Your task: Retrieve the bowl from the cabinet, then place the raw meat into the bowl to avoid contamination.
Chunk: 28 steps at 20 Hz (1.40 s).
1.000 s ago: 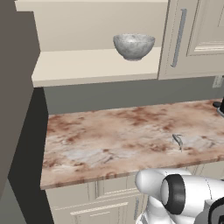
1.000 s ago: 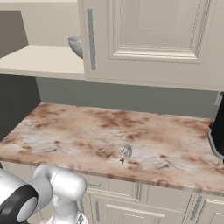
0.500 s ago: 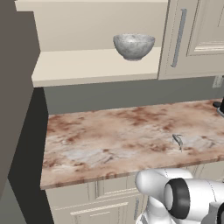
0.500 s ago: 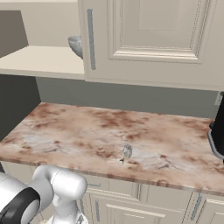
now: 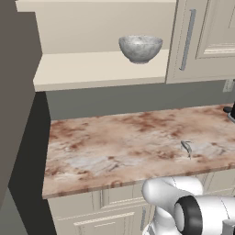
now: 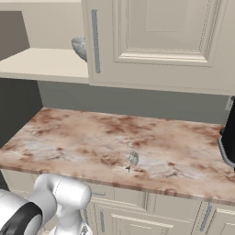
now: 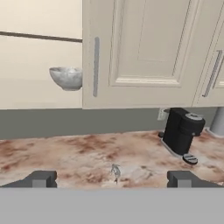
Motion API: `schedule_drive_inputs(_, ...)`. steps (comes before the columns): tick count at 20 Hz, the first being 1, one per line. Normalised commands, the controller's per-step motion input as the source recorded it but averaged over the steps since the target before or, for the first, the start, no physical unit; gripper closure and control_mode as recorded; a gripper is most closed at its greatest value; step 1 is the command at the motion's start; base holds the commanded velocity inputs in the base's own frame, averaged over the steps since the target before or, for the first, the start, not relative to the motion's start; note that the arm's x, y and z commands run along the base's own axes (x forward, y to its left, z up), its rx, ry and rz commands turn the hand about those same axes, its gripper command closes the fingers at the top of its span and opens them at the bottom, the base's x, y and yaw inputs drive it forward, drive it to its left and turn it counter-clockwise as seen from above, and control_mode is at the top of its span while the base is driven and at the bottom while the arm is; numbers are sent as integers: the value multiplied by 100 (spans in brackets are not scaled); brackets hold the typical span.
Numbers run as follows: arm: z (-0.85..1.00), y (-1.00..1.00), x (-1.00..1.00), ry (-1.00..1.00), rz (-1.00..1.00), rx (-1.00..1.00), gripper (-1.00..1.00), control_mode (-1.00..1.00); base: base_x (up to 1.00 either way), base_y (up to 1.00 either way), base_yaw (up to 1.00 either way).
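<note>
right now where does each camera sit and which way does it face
Left base view: behind the arm to its left, looking forward and down at the mottled grey-white stone bowl on the cream cabinet's beige shelf; white arm at lower right.
Right base view: behind to its right, same reddish marble counter; arm at lower left.
Hand view: faces the cabinet; open gripper at bottom.
All three share bowl and counter.

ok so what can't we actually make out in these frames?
- Bowl: in the right base view, its right part is hidden behind the closed cabinet door.
- Small grey thing on the counter: too small in every view to identify; could be the meat, cannot tell.
- Black coffee machine: cut off by the right edge in both base views.
- Gripper: just the finger tips show in the hand view, jaws wide open.
</note>
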Motion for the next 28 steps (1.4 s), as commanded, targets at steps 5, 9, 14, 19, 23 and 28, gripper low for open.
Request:
schedule_drive_inputs(5, -6, 0, 8, -21, 3, 0, -100, -100, 0, 0, 0)
schedule_drive_inputs(9, -5, 0, 13, -24, 5, 0, -100, -100, 0, 0, 0)
schedule_drive_inputs(14, -10, 0, 36, -17, 5, 0, -100, -100, 0, 0, 0)
schedule_drive_inputs(19, -13, 0, 50, -13, 6, 0, -100, -100, 0, 0, 0)
schedule_drive_inputs(23, -8, 0, 45, -15, 6, 0, -100, -100, 0, 0, 0)
schedule_drive_inputs(28, -1, -1, 27, -19, 6, 0, -100, -100, 0, 0, 0)
